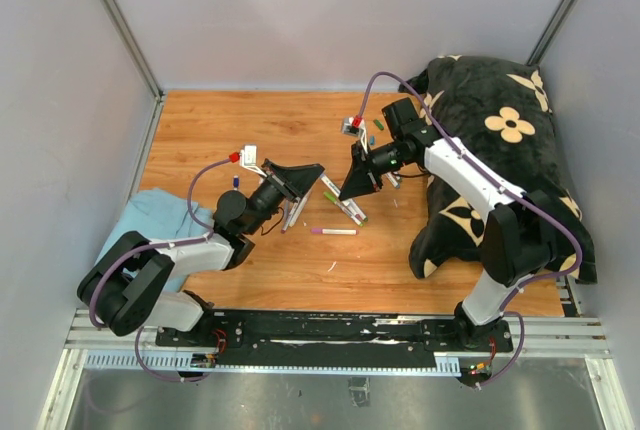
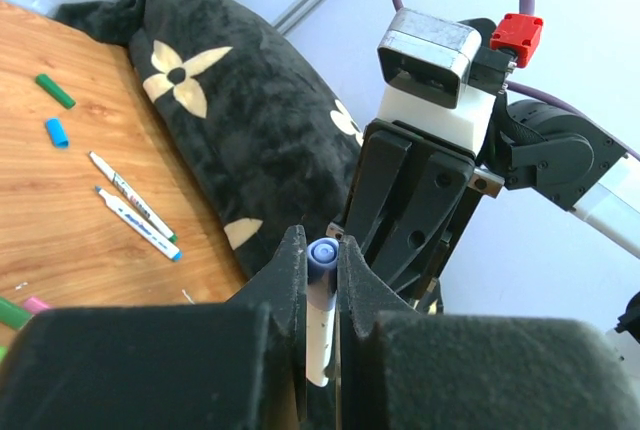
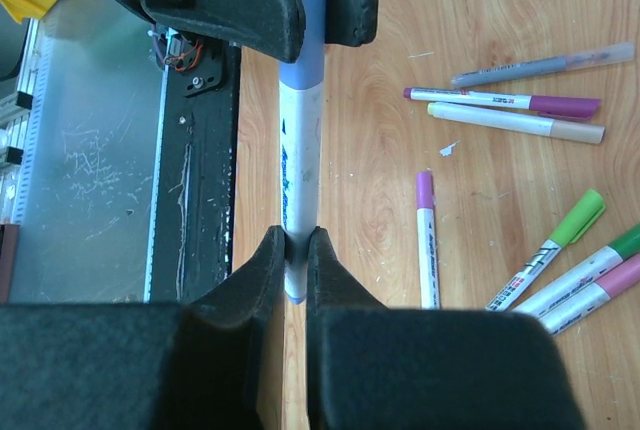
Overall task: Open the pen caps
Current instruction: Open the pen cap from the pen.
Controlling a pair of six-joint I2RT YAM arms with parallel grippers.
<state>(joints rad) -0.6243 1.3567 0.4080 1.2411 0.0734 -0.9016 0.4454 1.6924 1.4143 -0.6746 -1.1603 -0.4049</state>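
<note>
Both grippers hold one white pen (image 3: 300,160) above the table. My left gripper (image 2: 321,245) is shut on its light-blue cap (image 2: 323,255), which also shows in the right wrist view (image 3: 303,40). My right gripper (image 3: 297,240) is shut on the tail of the white barrel. In the top view the left gripper (image 1: 316,172) and the right gripper (image 1: 346,191) are a little apart mid-table, and the held pen shows between them. A loose green cap (image 2: 55,91) and a loose blue cap (image 2: 58,132) lie on the wood.
Several capped pens lie under the grippers: a purple-capped one (image 3: 425,240), a green-capped one (image 3: 565,235) and a grey one (image 3: 545,65). Two uncapped pens (image 2: 135,210) lie near a black flowered cushion (image 1: 500,170). A pink-tipped pen (image 1: 333,232) and a blue cloth (image 1: 150,220) lie nearer.
</note>
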